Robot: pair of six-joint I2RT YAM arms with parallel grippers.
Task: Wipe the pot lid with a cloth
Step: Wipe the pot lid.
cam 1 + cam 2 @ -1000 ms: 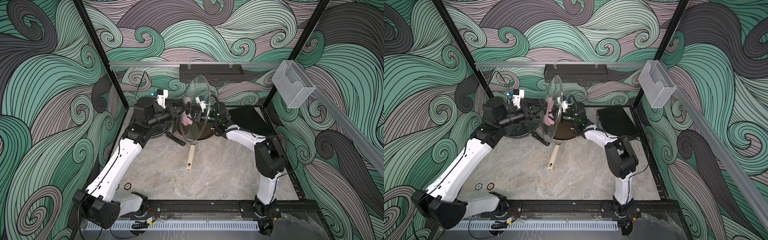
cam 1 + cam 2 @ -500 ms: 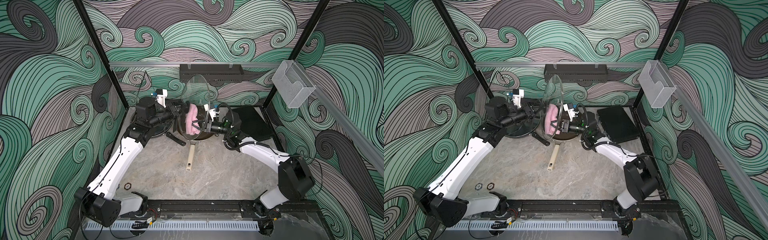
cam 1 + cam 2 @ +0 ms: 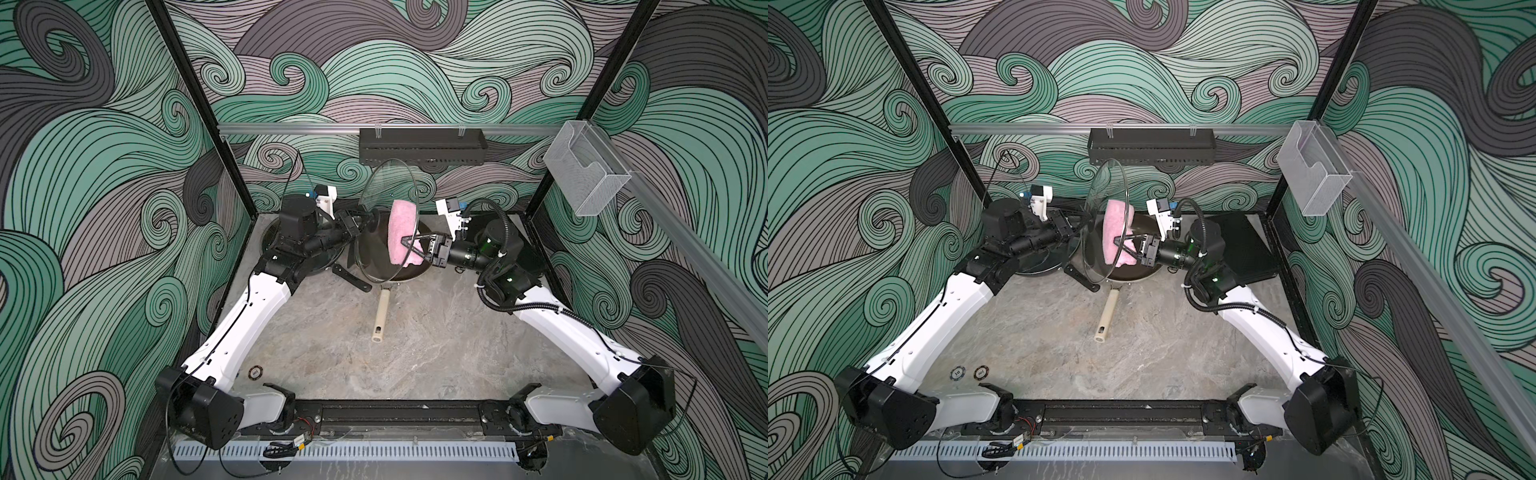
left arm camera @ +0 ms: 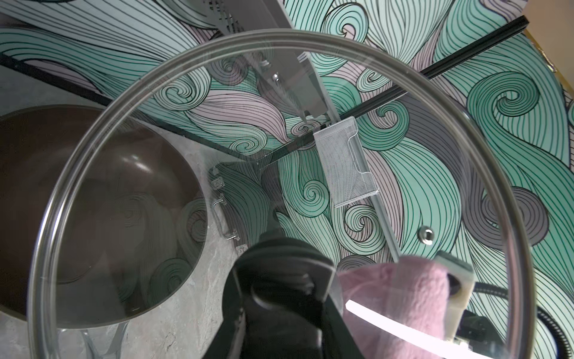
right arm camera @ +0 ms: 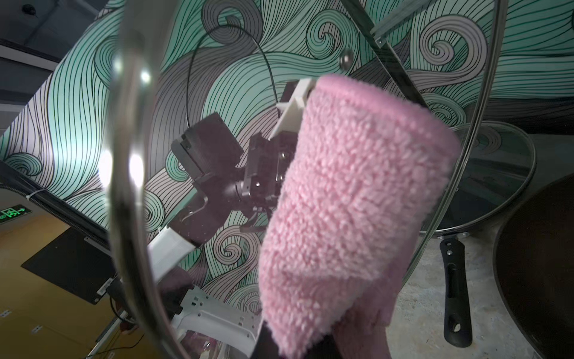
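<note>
One lid (image 3: pixel 386 183) is clamped upright by the left gripper (image 3: pixel 368 217), one cloth (image 3: pixel 402 226) pinched against it by the right gripper (image 3: pixel 409 243), both arms reaching inward.

Dark pan (image 4: pixel 46 186) with beige handle (image 3: pixel 381 309) on marble table (image 3: pixel 436 353), lidded pan (image 5: pixel 503 186) beside

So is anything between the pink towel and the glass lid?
Nothing visible. The pink towel, in the right gripper, directly faces the underside of the glass lid; the left gripper holds its knob on the other side.
</note>
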